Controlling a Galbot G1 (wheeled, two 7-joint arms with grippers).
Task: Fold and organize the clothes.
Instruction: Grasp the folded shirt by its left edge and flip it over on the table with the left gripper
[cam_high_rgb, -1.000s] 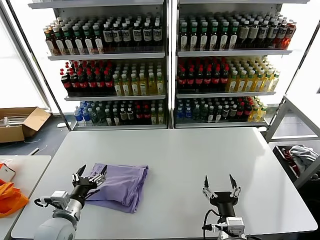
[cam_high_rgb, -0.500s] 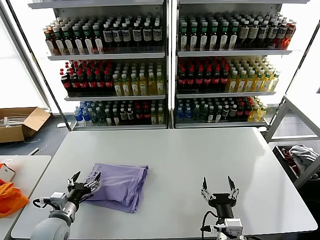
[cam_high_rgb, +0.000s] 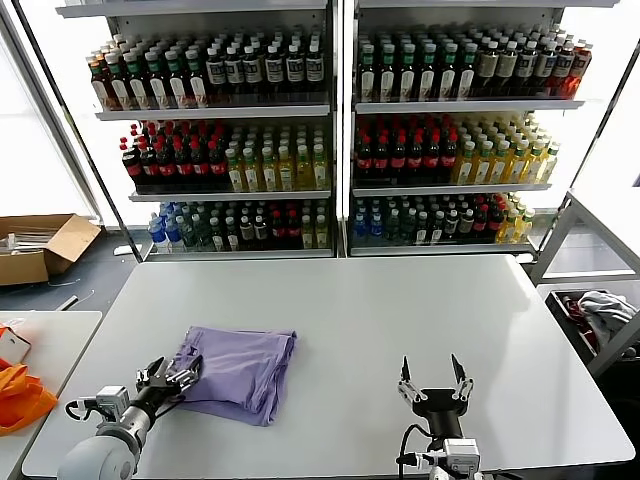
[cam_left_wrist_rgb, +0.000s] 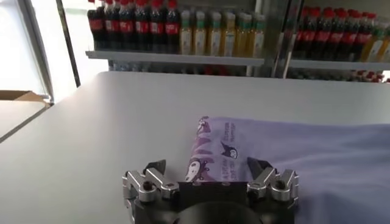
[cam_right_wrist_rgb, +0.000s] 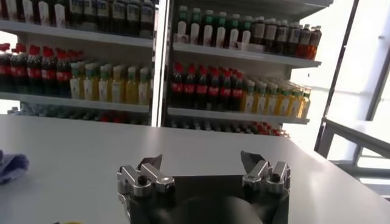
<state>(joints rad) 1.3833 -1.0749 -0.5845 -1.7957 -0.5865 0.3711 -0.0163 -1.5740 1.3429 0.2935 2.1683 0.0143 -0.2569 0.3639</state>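
On the white table (cam_high_rgb: 400, 320) in front of you lies one folded lavender T-shirt (cam_high_rgb: 243, 368), toward the left near edge, its dark printed pattern showing along one fold in the left wrist view. Behind it stand two shelving units (cam_high_rgb: 340, 130) packed with bottles. You have two grippers: the left gripper (cam_high_rgb: 168, 376) hovers just beside the shirt's near-left corner with its fingers spread and holding nothing; the right gripper (cam_high_rgb: 431, 378) waits well apart over bare table, likewise spread and empty. Your risk, as I judge it: a finger catching that corner could drag the shirt and undo the fold.
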